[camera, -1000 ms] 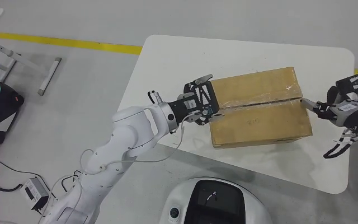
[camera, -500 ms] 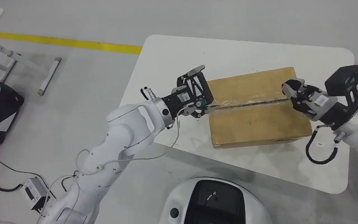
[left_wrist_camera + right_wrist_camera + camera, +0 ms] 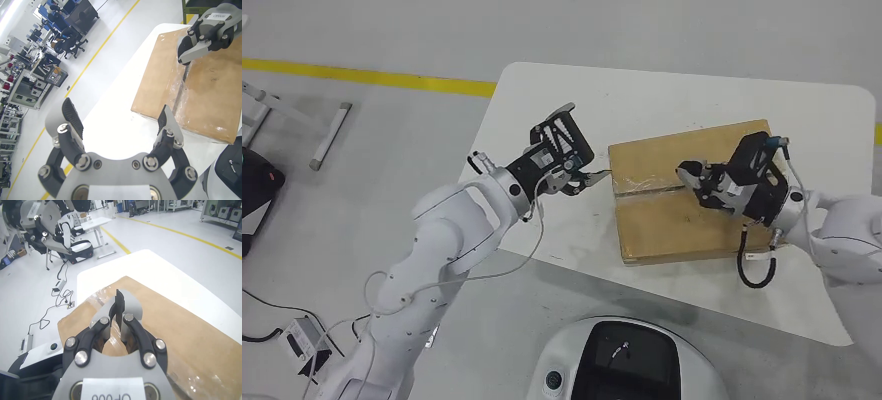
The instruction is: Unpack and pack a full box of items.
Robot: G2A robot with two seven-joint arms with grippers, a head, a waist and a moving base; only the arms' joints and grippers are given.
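A closed cardboard box (image 3: pixel 662 228) lies on the white table (image 3: pixel 542 90), its top seam covered with wrinkled clear tape (image 3: pixel 177 89). My left gripper (image 3: pixel 585 143) hangs open just off the box's left end, one fingertip (image 3: pixel 166 113) close to the seam's end, nothing between its fingers. My right gripper (image 3: pixel 683 171) is shut above the middle of the box, and its tips (image 3: pixel 182 58) are held over the taped seam. Whether they pinch the tape is not visible. The right wrist view has the shut right gripper (image 3: pixel 118 295) over the tape, with the box (image 3: pixel 179 323) beneath.
The table's left edge and rounded corner (image 3: pixel 504 75) lie close behind my left arm. A black cable loop (image 3: pixel 757 270) hangs from my right arm over the box's front edge. Bare table runs behind the box and at the front right.
My left gripper drew back off the box's left end and stayed open. My right arm swept in from the box's right end along the seam to its middle, its gripper now shut.
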